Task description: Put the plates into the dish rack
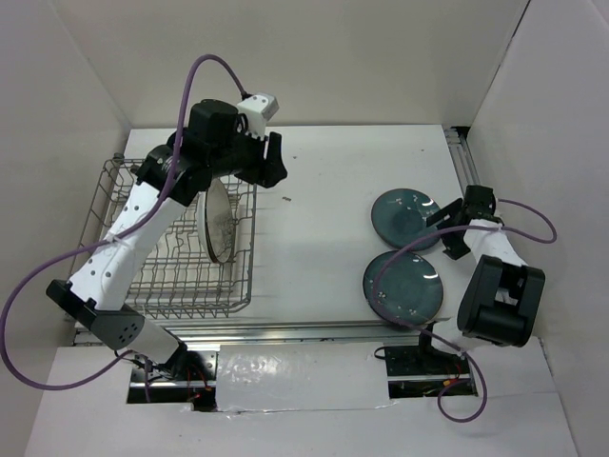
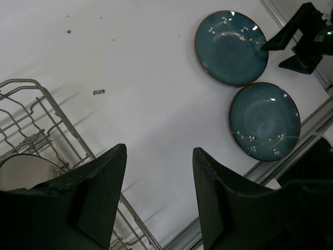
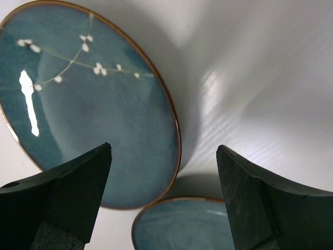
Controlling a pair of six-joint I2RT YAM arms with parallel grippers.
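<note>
The grey wire dish rack (image 1: 143, 276) stands at the left. A cream plate (image 1: 219, 224) stands on edge between its tines; its rim shows in the left wrist view (image 2: 21, 169). Two dark teal plates lie flat on the table at the right, one farther (image 1: 404, 217) and one nearer (image 1: 404, 288). My left gripper (image 1: 265, 176) is open and empty above the rack's far right corner (image 2: 158, 151). My right gripper (image 1: 443, 231) is open and empty, low beside the right rims of the teal plates (image 3: 164, 151). The red plate is out of view.
White walls enclose the table on three sides. A metal rail (image 1: 461, 157) runs along the right edge and another (image 1: 304, 331) along the near edge. Small dark specks (image 2: 99, 92) lie on the table between the rack and the teal plates.
</note>
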